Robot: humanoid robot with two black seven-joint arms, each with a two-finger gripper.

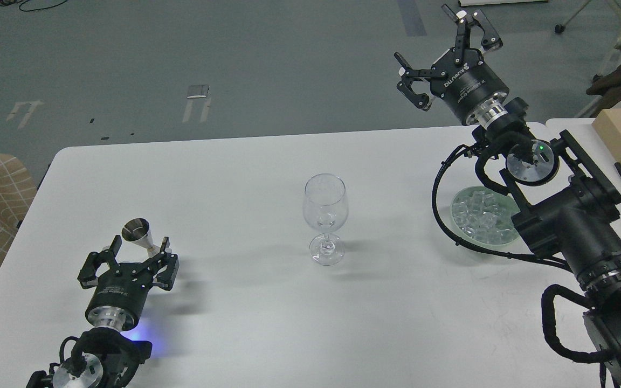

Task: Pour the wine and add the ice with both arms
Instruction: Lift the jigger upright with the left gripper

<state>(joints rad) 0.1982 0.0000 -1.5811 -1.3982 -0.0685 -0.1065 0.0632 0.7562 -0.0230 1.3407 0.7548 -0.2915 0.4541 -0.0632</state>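
1. While the white rectangular table [235,323] lay under both arms, a clear stemmed wine glass [325,218] stood upright at its centre, no liquid discernible inside.
2. At eight o'clock from the glass, the left black gripper [132,253] sat low, fingers spread apart, just short of a small silver metal jigger [139,235] standing upright.
3. At three o'clock from the glass, small clear ice cubes [480,218] lay heaped in a shallow pale-green glass dish [459,215].
4. At one o'clock, the right black gripper [442,54] hung raised beyond the table's far edge, fingers splayed wide and holding nothing.
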